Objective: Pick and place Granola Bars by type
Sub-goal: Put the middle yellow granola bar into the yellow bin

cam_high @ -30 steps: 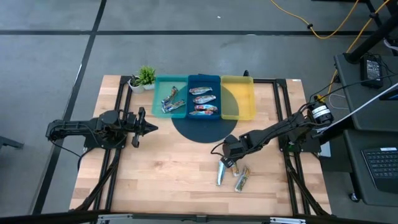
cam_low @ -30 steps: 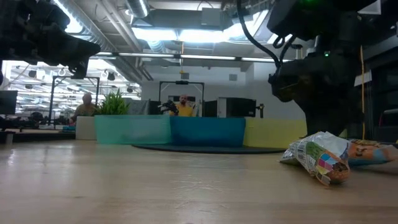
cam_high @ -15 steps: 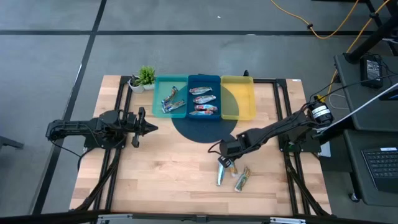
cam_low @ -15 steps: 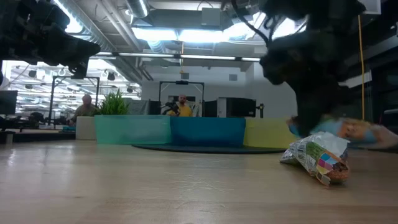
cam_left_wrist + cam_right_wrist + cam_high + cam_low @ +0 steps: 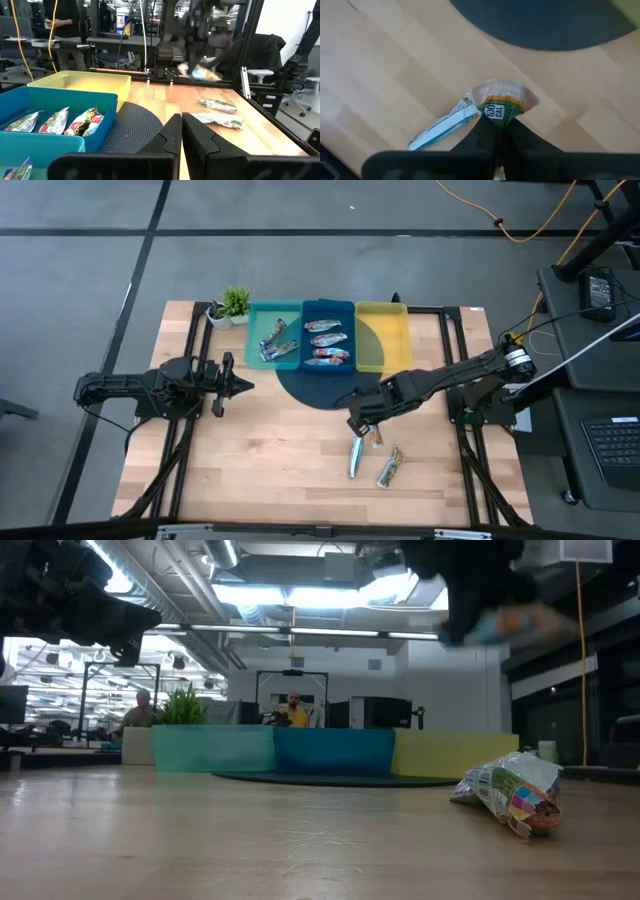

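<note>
My right gripper (image 5: 364,423) hangs over the table's middle right, shut on a granola bar (image 5: 498,101) with an orange, green and silver wrapper. Two more bars lie flat on the wood nearer the near edge: a silver one (image 5: 355,458) and a multicoloured one (image 5: 388,468). Other bars lie in the teal tray (image 5: 275,338) and the blue tray (image 5: 328,338); the yellow tray (image 5: 383,340) holds none. My left gripper (image 5: 244,387) waits shut at the table's left, above the wood. My right gripper pinches the bar between its two fingers at one crimped end of the wrapper (image 5: 496,114), coming from above and pointing down. The bar is lifted clear of the table and shows high in the low view (image 5: 508,624).
A dark round mat (image 5: 318,392) lies under the trays' near side. A small potted plant (image 5: 231,304) stands at the far left corner beside the teal tray. Bare wood stretches across the near left half of the table (image 5: 260,460).
My right gripper has risen from the table with the bar and drifted slightly toward the far edge and the trays. The bar, lying by the other two a second ago, is now lifted clear. The other two bars have stayed in place.
</note>
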Action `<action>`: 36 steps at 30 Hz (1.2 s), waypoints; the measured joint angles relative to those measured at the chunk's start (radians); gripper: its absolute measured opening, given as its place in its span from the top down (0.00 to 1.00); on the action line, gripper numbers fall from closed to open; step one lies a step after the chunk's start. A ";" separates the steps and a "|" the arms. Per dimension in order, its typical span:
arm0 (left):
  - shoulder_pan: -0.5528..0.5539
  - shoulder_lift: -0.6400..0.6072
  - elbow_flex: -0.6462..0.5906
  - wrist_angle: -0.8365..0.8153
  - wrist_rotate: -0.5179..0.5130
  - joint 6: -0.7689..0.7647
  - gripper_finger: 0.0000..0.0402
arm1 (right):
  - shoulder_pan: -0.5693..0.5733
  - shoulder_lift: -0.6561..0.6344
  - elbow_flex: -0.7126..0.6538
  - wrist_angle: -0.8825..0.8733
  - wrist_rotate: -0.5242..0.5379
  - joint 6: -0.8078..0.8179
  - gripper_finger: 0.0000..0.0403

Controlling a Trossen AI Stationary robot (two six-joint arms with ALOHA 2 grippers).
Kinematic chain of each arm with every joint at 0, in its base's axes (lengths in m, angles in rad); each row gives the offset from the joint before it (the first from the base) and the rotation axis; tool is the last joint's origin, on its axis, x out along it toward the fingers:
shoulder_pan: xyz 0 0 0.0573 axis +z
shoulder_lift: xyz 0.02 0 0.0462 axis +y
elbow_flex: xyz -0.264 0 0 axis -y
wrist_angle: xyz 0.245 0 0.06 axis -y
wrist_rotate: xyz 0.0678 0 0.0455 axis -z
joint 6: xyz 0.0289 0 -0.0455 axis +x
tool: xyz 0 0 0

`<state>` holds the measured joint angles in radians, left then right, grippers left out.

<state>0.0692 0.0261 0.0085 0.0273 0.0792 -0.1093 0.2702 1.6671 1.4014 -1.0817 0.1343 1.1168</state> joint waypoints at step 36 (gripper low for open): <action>0.000 0.000 0.000 0.000 -0.002 0.000 0.99 | -0.491 -0.044 0.537 -0.489 0.063 -0.560 0.95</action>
<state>0.0692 0.0261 0.0082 0.0270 0.0776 -0.1093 -0.2206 1.6234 1.9385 -1.5707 0.1969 0.5571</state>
